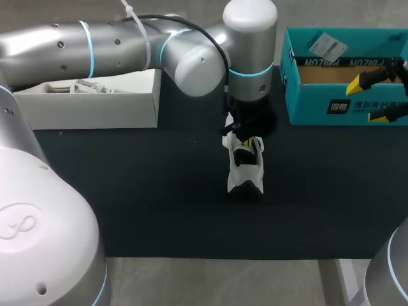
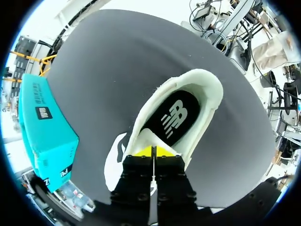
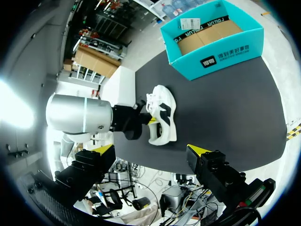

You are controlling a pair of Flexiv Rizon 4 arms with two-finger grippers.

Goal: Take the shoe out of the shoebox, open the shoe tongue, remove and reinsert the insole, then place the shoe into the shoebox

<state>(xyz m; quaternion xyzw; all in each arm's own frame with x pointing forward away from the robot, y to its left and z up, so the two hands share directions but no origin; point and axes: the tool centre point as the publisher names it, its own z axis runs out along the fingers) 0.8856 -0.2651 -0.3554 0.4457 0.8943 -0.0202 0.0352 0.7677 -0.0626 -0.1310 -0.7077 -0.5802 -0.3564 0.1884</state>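
The white sneaker stands on the dark worktop, apart from the open teal shoebox, with the left gripper's fingers pinched together on its tongue, while the right gripper hangs over the shoebox, fingers spread wide.

I work over a table whose top is covered by a dark, matte mat. It looks nearly black from above and a flat grey from close by. Light falls softly and evenly across it, leaving a faint sheen. At the far left of the mat sits a low, long white box, open at the top. Something pale lies inside, too small to tell. Along the mat's near edge runs a pale grey band; table or floor, I cannot tell.
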